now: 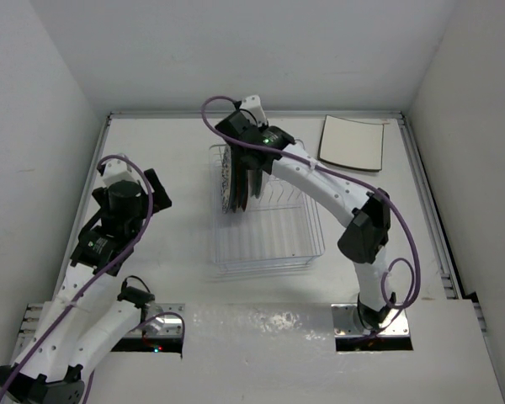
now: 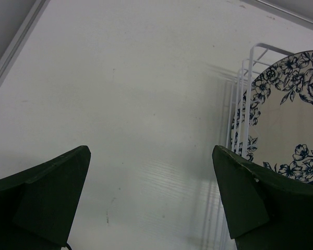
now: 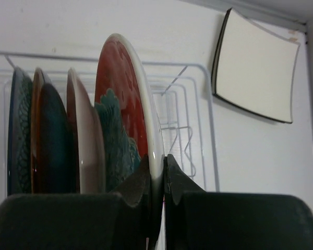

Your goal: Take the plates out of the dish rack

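The table (image 1: 168, 160) is lit brightly and evenly from above. Soft shadows are cast beside the dish rack (image 1: 273, 248); glare is seen at the near edge.

Plates (image 1: 234, 189) partly hiding
Top cam: right arm (image 1: 328, 189) covering plates in rack (image 1: 269, 252); L wrist: floral plate (image 2: 292, 120) running off right edge, finger (image 2: 261, 208) blocking its bottom.
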Motion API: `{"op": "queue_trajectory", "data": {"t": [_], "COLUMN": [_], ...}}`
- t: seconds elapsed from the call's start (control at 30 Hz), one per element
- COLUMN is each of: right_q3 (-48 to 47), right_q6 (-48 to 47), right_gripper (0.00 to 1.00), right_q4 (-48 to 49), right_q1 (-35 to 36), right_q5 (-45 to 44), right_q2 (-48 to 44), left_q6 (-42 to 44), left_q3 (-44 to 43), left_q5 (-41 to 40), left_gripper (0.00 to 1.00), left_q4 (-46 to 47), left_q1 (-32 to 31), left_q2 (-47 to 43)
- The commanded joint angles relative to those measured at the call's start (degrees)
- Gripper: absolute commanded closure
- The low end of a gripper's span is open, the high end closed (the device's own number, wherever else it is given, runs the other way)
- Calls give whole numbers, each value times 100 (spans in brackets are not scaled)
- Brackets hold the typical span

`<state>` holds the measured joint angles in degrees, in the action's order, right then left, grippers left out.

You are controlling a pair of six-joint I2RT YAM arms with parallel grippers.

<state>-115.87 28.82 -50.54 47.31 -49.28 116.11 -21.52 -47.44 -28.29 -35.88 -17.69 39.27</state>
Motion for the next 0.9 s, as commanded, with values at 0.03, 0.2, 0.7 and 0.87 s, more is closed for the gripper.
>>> {"op": "queue_trajectory", "data": {"t": [0.03,0.2,0.7,0.87], "right_q3": [-752,-595,1593,2060], "right_q6": [-412,-684,-96,378], "right_gripper": [100,100,100,100], "right_q4": [343,317,1748,2232], "right_q1": [15,15,-73,-99], "right_q5": [-987,-1137,3384,4461], "right_q2": [-712,-1274,-4395,-4983], "left_q6": [-28,51,-713,-810], "left_q3": [7,-98,-319,-169], "left_q5": [-45,113,5693,6317], "left_gripper": [0,0,0,2], "left_q4": [160,160,2556,2944], "left_q1": [-50,-50,-33,-41], "left_q2": [-51,55,20,134]}}
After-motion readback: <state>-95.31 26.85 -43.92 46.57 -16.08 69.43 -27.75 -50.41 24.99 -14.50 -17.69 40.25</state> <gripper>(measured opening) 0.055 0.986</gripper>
